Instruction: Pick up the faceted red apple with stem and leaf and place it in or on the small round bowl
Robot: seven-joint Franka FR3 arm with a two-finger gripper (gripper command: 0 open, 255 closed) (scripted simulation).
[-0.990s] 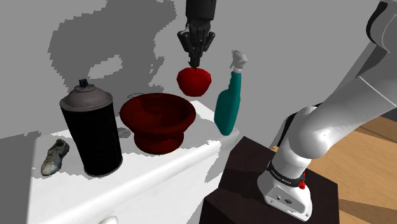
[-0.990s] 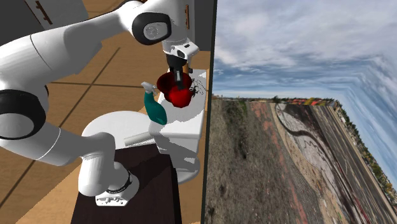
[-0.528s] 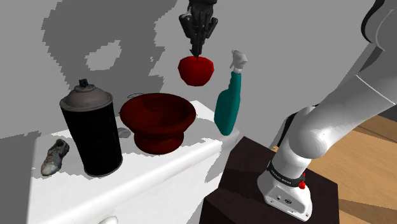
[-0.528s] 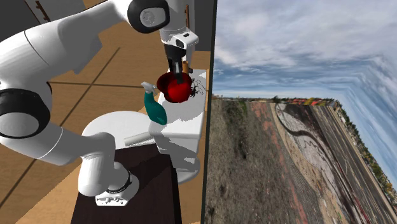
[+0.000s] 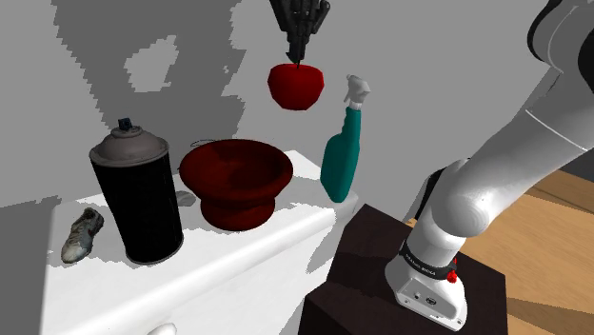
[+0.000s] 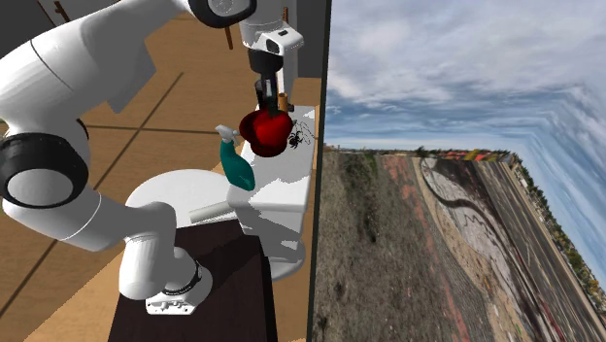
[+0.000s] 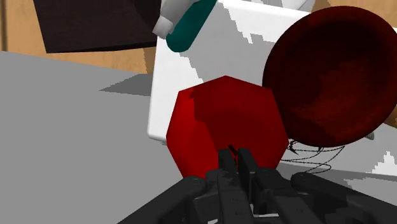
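The faceted red apple (image 5: 295,86) hangs in the air above the white counter, up and to the shoulder view's right of the dark red round bowl (image 5: 236,178). My black gripper (image 5: 299,59) points straight down and is shut on the apple's stem at its top. In the wrist view the fingers (image 7: 245,167) meet over the apple (image 7: 226,124), with the bowl (image 7: 331,76) below and beside it. In the second exterior view the apple (image 6: 267,128) hangs under the gripper (image 6: 266,105), in front of the bowl.
On the white counter (image 5: 238,249) stand a teal spray bottle (image 5: 342,154), a tall black spray can (image 5: 138,195) and a small worn shoe (image 5: 83,234). The dark stand (image 5: 400,285) lies at the shoulder view's lower right. A grey wall rises behind.
The gripper has risen with the apple, lifting it well clear of the counter. The bowl and the other objects have not moved.
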